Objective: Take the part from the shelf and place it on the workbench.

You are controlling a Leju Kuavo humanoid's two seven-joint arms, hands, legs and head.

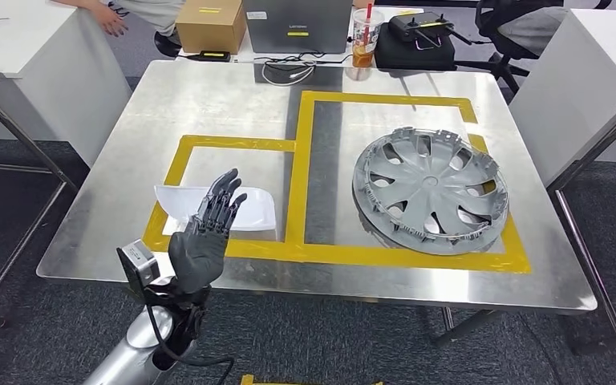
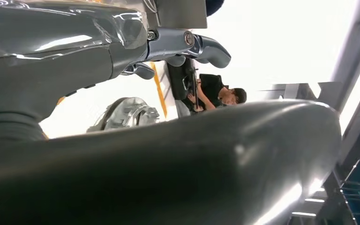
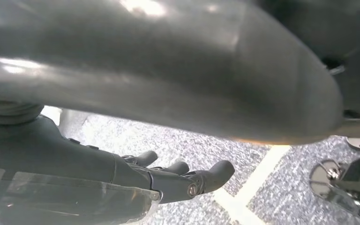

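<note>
Cardboard box [image 1: 211, 26] at far edge beyond tabletop, next to grey laptop/monitor back [image 1: 297, 24]. Iced drink cup w/ red straw [image 1: 364, 40] beside black case w/ controller [image 1: 419, 36]. Cables [image 1: 293, 66] nr far edge. Person's arm [image 1: 100, 12] top left. Office chair [image 1: 507, 32] top right.

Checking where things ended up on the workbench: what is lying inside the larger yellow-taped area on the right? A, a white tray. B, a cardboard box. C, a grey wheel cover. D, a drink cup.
C: the grey wheel cover lies flat inside the larger taped area, while the white tray sits in the smaller one on the left.
</note>
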